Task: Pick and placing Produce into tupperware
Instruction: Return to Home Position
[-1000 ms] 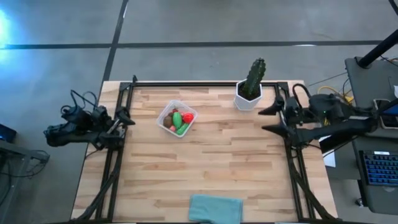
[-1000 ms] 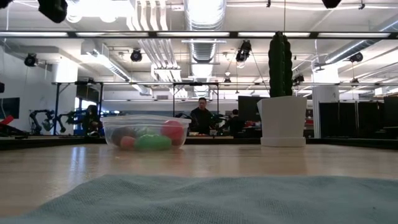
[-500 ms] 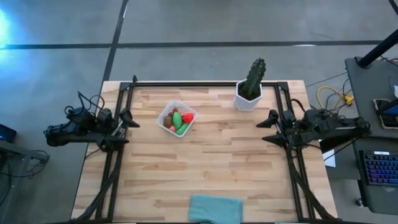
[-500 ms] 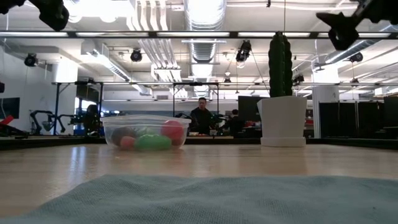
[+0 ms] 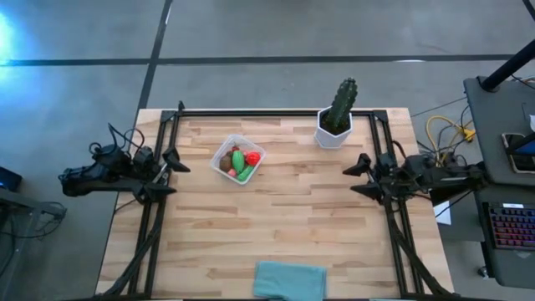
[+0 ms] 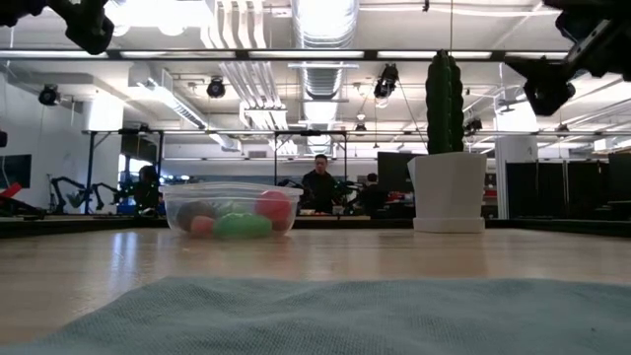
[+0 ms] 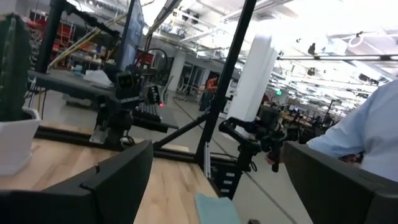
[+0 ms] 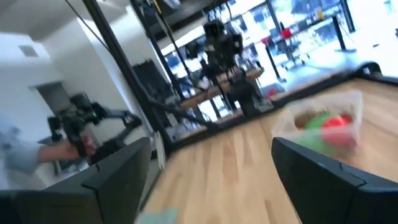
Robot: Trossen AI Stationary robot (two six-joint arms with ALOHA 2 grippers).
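The clear tupperware (image 5: 238, 159) stands on the wooden table left of centre, toward the far edge. The produce lies inside it: a green piece (image 5: 239, 160), a red one (image 5: 252, 157), a brown one (image 5: 227, 156) and another green one (image 5: 246, 174). In the low view the tupperware (image 6: 232, 208) shows them through its wall. My left gripper (image 5: 173, 173) hovers open at the table's left edge, level with the container. My right gripper (image 5: 356, 176) hovers open near the right edge; its wrist view shows the tupperware (image 8: 324, 123) on the right.
A tall green cactus in a white pot (image 5: 337, 119) stands near the far edge, right of centre. A folded teal cloth (image 5: 289, 279) lies at the near edge. A black frame (image 5: 276, 112) borders the table. People show in the room behind.
My right gripper has come down and drawn a little toward the near edge; it stays open. The tupperware and produce have not moved.
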